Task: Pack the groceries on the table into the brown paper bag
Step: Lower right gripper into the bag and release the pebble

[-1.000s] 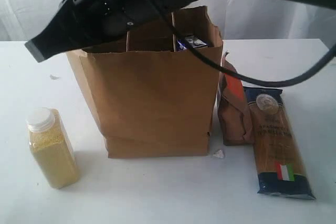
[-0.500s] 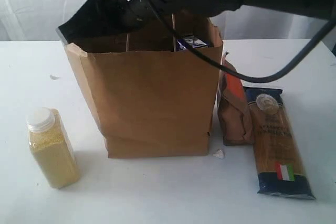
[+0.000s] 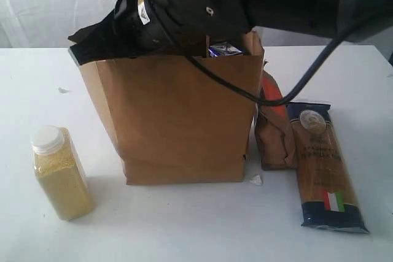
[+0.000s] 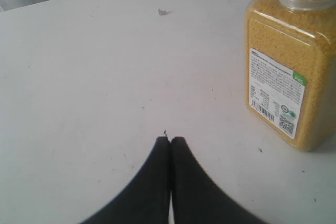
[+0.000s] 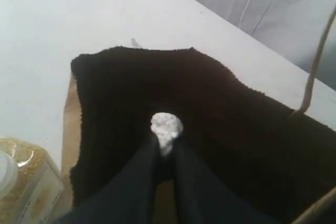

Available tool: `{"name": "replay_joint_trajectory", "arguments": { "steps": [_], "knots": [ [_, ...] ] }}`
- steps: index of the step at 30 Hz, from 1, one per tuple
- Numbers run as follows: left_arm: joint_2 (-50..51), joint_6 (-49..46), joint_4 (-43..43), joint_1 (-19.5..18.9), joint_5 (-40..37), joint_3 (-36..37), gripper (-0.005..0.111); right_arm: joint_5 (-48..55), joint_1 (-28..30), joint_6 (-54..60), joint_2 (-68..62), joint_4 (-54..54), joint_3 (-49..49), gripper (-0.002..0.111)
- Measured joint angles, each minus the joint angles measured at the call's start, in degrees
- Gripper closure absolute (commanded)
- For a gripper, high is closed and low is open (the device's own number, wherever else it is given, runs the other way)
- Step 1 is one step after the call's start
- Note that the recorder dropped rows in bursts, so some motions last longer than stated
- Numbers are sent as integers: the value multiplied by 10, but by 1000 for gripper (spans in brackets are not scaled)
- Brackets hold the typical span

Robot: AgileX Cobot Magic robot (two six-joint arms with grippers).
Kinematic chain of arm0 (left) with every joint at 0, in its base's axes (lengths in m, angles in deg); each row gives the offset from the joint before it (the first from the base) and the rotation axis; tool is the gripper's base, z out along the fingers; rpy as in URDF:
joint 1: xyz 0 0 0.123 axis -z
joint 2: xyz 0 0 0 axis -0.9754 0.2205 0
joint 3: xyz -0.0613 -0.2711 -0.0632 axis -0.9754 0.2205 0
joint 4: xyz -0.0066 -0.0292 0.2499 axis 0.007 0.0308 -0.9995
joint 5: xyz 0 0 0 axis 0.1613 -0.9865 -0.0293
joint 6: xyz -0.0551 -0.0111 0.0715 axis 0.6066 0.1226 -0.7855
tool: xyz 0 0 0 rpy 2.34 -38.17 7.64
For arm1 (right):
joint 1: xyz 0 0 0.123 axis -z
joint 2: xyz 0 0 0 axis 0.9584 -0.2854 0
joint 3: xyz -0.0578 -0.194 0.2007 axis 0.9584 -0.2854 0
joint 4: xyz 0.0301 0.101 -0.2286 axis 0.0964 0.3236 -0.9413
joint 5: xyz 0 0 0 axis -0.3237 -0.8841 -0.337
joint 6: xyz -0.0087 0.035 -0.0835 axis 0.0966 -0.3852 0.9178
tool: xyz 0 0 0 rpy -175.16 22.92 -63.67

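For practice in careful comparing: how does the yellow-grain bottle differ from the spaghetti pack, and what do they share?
The yellow-grain bottle stands upright; the spaghetti pack lies flat. In the exterior view the bottle stands alone left of the brown paper bag; the pack lies right of it, beside the brown pouch. The bottle is clear, white-capped; the pack is long, dark blue at its ends. Both sit on the table, unpacked.
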Motion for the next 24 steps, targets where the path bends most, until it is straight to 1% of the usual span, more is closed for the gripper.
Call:
{"name": "replay_joint_trajectory", "arguments": {
  "steps": [3, 5, 24],
  "knots": [
    [0, 0, 0, 0, 0, 0, 107, -9, 0, 0, 0, 1, 0, 64],
    [0, 0, 0, 0, 0, 0, 107, -15, 0, 0, 0, 3, 1, 59],
    [0, 0, 0, 0, 0, 0, 107, -19, -3, -10, 24, 51, 1, 58]
  ]
}}
